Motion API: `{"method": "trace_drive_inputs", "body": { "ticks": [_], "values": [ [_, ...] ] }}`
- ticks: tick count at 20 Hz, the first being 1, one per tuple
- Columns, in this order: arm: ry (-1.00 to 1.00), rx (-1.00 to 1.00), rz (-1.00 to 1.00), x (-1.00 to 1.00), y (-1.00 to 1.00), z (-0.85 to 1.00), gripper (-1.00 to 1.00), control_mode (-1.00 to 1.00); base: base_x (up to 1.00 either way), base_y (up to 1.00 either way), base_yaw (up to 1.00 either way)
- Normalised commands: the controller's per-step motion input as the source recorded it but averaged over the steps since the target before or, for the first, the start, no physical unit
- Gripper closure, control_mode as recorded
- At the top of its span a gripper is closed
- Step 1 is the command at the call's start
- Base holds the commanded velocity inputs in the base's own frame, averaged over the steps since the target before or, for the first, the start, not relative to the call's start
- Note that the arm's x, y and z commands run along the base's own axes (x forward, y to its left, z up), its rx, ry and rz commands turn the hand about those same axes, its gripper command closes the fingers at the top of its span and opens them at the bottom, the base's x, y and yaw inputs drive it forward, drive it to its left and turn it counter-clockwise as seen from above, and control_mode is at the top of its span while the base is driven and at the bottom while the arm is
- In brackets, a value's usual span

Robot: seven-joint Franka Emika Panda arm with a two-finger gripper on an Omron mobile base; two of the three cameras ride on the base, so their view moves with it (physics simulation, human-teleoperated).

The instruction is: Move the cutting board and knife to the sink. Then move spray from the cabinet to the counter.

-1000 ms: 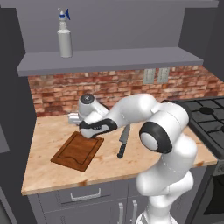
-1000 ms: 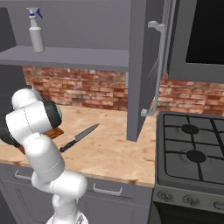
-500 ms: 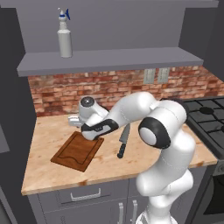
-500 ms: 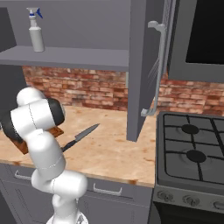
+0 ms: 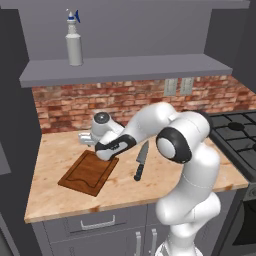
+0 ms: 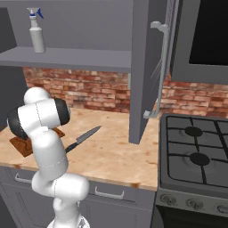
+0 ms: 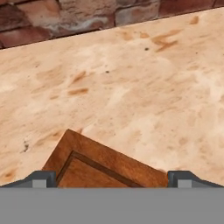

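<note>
Gripper [image 7: 112,181]: jaws spread wide, holding nothing, low over far corner of cutting board [image 5: 88,172].
Cutting board: flat on counter [image 5: 60,195].
Knife [image 5: 141,160]: just right of board.
Spray [image 5: 74,38]: upright on cabinet shelf [image 5: 125,67].

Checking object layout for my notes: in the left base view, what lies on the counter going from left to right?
cutting board → knife, both flat on the counter; the open gripper hovers over the board's far end.

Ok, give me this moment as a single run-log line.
end effector: open, low over cutting board corner | knife: on counter beside board | spray: on cabinet shelf
</note>
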Motion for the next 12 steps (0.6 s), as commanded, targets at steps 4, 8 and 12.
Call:
{"method": "trace_drive_inputs", "body": {
  "ticks": [4, 8, 12],
  "values": [
    [0.0, 0.03, 0.0, 0.22, 0.0, -0.11, -1.0, -1.0, 0.0, 0.0, 0.0],
    [0.0, 0.03, 0.0, 0.25, 0.01, -0.14, -1.0, -1.0, 0.0, 0.0, 0.0],
    [0.0, 0.04, 0.0, 0.25, 0.04, -0.15, -1.0, -1.0, 0.0, 0.0, 0.0]
  ]
}}
